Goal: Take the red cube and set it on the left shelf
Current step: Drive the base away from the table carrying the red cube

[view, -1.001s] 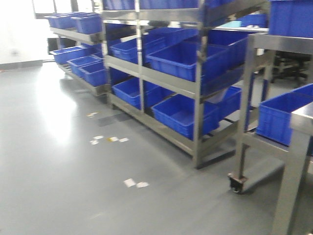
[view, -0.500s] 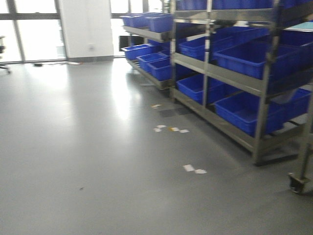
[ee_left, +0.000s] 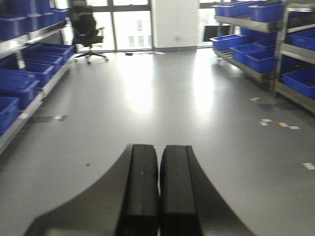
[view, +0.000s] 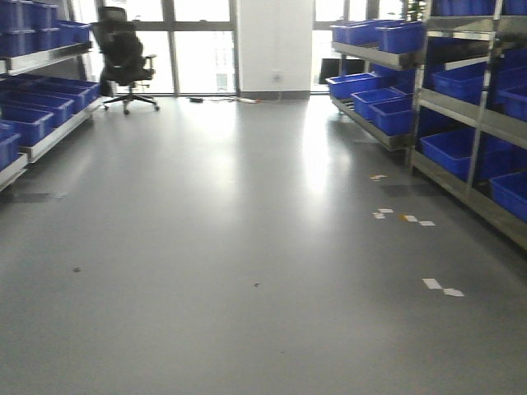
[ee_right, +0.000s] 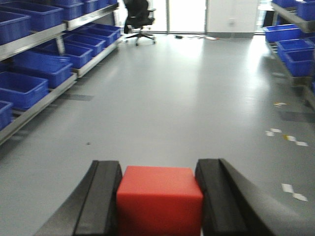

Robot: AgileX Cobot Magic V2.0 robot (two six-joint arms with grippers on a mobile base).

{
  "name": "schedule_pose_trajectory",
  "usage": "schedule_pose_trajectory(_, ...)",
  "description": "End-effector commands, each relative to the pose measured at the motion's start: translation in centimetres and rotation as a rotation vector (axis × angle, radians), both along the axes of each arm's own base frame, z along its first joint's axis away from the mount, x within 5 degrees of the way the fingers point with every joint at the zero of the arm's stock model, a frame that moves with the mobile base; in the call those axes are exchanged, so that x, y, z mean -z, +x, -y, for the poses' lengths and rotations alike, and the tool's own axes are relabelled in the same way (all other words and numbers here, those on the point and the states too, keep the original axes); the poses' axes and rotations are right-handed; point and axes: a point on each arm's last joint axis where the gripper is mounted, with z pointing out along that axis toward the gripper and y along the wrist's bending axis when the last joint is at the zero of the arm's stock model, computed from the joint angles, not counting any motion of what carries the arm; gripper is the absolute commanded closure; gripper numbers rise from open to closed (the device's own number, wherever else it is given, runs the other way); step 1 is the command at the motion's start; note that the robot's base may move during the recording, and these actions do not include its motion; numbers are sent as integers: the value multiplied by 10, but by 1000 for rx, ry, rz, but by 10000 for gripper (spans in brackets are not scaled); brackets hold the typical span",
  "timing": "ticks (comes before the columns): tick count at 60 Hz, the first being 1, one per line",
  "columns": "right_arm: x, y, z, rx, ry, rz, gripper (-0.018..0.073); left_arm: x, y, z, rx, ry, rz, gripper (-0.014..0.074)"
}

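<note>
The right fingers (ee_right: pixel 106 196) squeeze the red cube (ee_right: pixel 160 199) between them, right up close. The left fingers (ee_left: pixel 142 187) are pressed together and hold nothing. Gray floor (view: pixel 247 247) lies past them. The left shelf (ee_right: pixel 34 40) holds blue bins (ee_right: pixel 22 88). Far off, a black chair (view: pixel 123 53) sits by the windows (view: pixel 202 58).

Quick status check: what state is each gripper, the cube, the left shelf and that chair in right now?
Right gripper: shut on the red cube.
Red cube: held between the right gripper's fingers, not yet on a shelf.
Left gripper: shut, empty.
Left shelf: lined with blue bins.
Office chair: upright, unoccupied, by the windows.
</note>
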Motion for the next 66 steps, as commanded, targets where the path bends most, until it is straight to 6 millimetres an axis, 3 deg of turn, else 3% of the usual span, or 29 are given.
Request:
schedule_pose_trajectory(1, -15, 0, 0, 5, 20, 101, 503, 0, 0, 0, 3, -5, 74, 495)
schedule_pose_trajectory(66, -14, 2, 0, 5, 17, 92, 503, 0, 0, 0, 2, -5, 74, 495)
